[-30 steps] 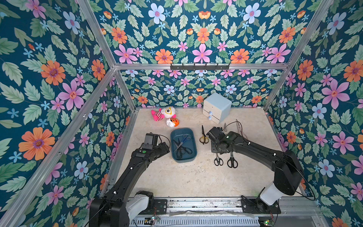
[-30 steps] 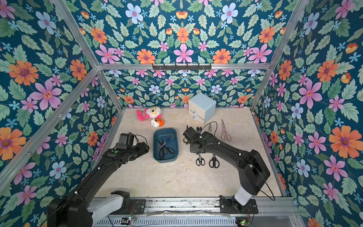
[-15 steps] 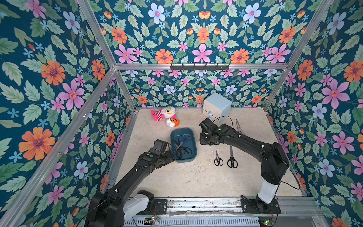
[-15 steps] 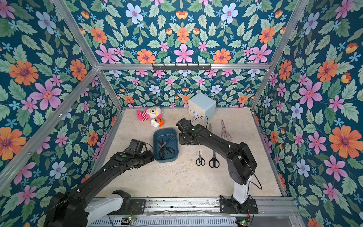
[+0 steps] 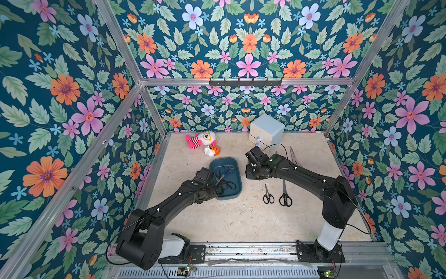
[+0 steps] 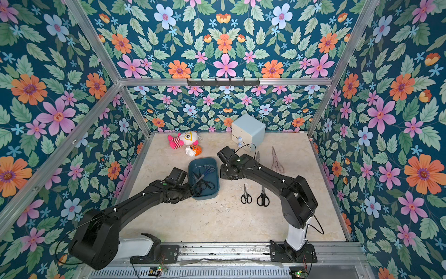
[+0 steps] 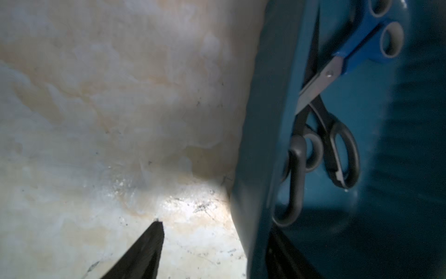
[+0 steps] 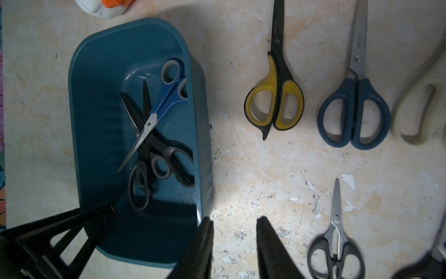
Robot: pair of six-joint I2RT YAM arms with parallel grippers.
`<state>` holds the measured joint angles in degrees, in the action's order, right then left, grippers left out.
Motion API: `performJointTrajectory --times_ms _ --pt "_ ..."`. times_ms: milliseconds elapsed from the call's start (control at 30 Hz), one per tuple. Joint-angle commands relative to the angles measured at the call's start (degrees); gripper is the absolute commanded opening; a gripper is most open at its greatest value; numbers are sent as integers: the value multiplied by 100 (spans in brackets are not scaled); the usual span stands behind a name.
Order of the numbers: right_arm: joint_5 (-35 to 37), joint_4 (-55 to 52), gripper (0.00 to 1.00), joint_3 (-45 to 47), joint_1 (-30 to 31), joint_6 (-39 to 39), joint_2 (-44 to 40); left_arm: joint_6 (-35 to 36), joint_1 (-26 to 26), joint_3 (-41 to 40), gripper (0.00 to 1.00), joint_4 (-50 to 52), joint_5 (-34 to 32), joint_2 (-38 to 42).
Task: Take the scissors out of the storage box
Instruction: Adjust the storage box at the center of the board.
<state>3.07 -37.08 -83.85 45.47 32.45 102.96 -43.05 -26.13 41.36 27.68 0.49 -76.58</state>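
My left pincer [image 7: 214,229] now astride box [image 8: 79,108] near-left wall, wide, empty. Right pincer [image 8: 234,241] returned beside box, half-open, empty. Scissors [image 8: 149,135] remain inside.

2 matte-black arms [image 5: 173,200] (thin black cables [image 5: 277,144] trailing), white base segments [image 5: 172,246], small green lights [image 5: 270,160].

Eight pairs of scissors [image 8: 149,124] can be counted: three in the single storage box [image 8: 96,96] and five out on the worktop [image 8: 241,169], several of those cut off at the edge of the right wrist view. There are also two plush toys [image 5: 204,140], one drawer cube [image 5: 266,129] and two robot arms [image 5: 183,195].
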Motion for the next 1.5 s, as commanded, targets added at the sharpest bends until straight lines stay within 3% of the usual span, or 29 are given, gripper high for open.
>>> performJointTrajectory --times_ms 0,233,467,733,900,1000,1100,1167,1267,1367,1467 --pt "110 52 35 -11 5 -37 -38 116 9 143 70 369 -588 -84" --pt "77 65 35 0 5 -96 44 700 256 401 71 1089 -1405 -219" --pt "41 56 35 11 5 -166 97 1243 1033 364 72 1109 -1714 -138" --pt "-368 183 35 -13 19 -303 220 2212 1564 1457 74 734 -1985 -949" --pt "-891 496 35 -79 100 -463 314 2369 1720 1942 74 612 -2024 -1399" --pt "-804 383 35 -297 155 -506 425 2217 1738 2249 73 878 -1583 -1341" --pt "-715 273 35 -475 155 -519 480 1849 1724 2291 73 936 -467 -857" --pt "-584 215 35 -547 157 -532 483 1387 1670 1983 72 531 516 -414" --pt "-522 166 34 -611 116 -538 497 692 1444 1259 72 -474 1351 7" --pt "-608 183 34 -639 52 -498 527 315 1175 856 71 -953 1535 -109" --pt "-683 218 34 -708 41 -511 549 148 1053 667 71 -1119 1305 -228"
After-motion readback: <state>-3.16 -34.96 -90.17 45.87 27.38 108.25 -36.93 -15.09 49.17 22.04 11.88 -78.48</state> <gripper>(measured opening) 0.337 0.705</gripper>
